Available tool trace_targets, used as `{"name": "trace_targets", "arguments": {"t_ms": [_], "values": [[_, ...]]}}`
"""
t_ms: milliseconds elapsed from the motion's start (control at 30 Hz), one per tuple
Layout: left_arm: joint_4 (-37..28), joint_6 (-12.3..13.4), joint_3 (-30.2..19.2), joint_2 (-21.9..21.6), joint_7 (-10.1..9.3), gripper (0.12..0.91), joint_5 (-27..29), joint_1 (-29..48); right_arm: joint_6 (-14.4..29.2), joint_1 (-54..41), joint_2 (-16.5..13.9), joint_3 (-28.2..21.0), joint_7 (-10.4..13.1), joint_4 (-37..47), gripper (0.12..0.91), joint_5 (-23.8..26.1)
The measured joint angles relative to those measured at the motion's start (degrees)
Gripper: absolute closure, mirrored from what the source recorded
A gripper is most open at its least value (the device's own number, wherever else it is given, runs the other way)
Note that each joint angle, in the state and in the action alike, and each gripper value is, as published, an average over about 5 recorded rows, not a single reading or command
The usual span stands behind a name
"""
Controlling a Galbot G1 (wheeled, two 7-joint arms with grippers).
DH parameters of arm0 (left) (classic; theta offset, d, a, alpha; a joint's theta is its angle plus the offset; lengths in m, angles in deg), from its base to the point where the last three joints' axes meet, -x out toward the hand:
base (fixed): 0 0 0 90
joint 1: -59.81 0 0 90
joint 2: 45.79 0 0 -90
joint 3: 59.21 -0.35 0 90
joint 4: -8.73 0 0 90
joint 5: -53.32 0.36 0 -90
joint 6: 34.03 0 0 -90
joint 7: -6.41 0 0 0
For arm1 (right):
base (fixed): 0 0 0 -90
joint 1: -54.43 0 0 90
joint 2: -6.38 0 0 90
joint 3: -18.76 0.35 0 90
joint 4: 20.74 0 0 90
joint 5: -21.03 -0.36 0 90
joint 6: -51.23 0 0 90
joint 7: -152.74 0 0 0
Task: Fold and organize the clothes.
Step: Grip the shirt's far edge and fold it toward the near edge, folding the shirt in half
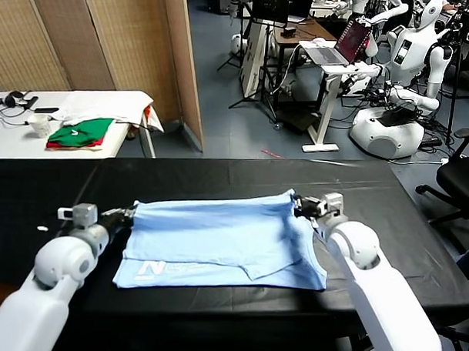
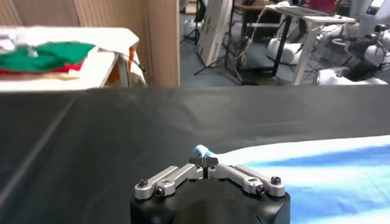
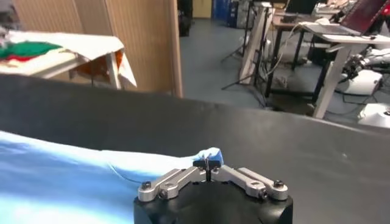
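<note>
The pale sky-blue T-shirt (image 1: 221, 240) lies partly folded on the black table (image 1: 219, 179), white lettering at its near left corner. My left gripper (image 1: 131, 213) is shut on the shirt's far left corner, seen as a pinched blue tip in the left wrist view (image 2: 203, 159) with the shirt (image 2: 317, 167) spreading beyond. My right gripper (image 1: 297, 205) is shut on the far right corner; in the right wrist view (image 3: 207, 163) a small blue fold sits between its jaws, with the shirt (image 3: 73, 176) stretching away. Both corners are held low over the table.
A white side table (image 1: 75, 112) at the back left holds folded green-and-red garments (image 1: 80, 133), a cup and headphones. Beyond the black table are a wooden partition (image 1: 108, 40), a desk with a laptop (image 1: 339, 44) and a white robot (image 1: 399, 81).
</note>
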Motion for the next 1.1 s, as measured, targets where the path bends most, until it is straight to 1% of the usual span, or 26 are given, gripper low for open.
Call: {"name": "trace_targets", "arguments": {"t_ms": [100,200,400,567,700,800,833,867,933,967,1033,1067,1100], "values": [[1.64,-0.53,0.83,0.3,0.28,0.884,1.8,-2.36,0.0,4.06,-0.36,1.18,0.11,-3.15,0.885,1.44],[2.65,-0.6,1.64,0.49,0.77,0.884,3.66,-4.6,0.0,7.83,-0.09,1.85,0.06,-5.47,0.885,2.83],[2.92,-0.61,2.36,1.35,2.56,0.884,8.26,-8.22,0.0,12.69,1.12,1.74,-0.07,-6.71,0.885,4.75],[2.64,-0.61,2.35,2.31,3.54,0.884,10.95,-10.38,0.0,14.19,1.83,1.62,-0.07,-6.65,0.885,5.34],[2.98,-0.61,2.32,2.82,3.68,0.884,11.45,-11.55,0.0,14.94,2.16,2.09,-0.27,-7.02,0.885,4.8],[3.68,-0.61,2.49,3.27,3.78,0.884,12.11,-12.1,0.0,15.71,2.44,2.83,-0.99,-7.9,0.874,3.99],[4.01,-0.61,2.66,3.5,3.81,0.884,12.53,-12.29,0.0,15.99,2.58,3.13,-1.23,-8.28,0.851,3.69],[4.4,-0.61,2.89,3.77,3.85,0.88,13.07,-12.47,0.0,16.26,2.73,3.46,-1.41,-8.68,0.809,3.39],[5.32,-0.61,3.47,4.37,3.95,0.839,14.38,-12.74,0.12,16.66,3.1,4.26,-1.56,-9.53,0.712,2.74],[5.82,-0.61,3.83,4.69,4.0,0.8,15.02,-12.79,0.37,16.74,3.31,4.74,-1.55,-9.88,0.638,2.43],[6.57,-0.6,4.55,5.23,3.98,0.686,15.71,-12.57,1.42,16.57,3.81,5.74,-1.31,-10.28,0.524,1.87],[6.8,-0.6,4.86,5.43,3.87,0.629,15.61,-12.32,2.19,16.31,4.09,6.19,-1.05,-10.25,0.448,1.66],[6.89,-0.52,5.11,5.58,3.73,0.554,15.28,-11.97,2.96,15.96,4.4,6.54,-0.72,-10.08,0.391,1.52]]}}
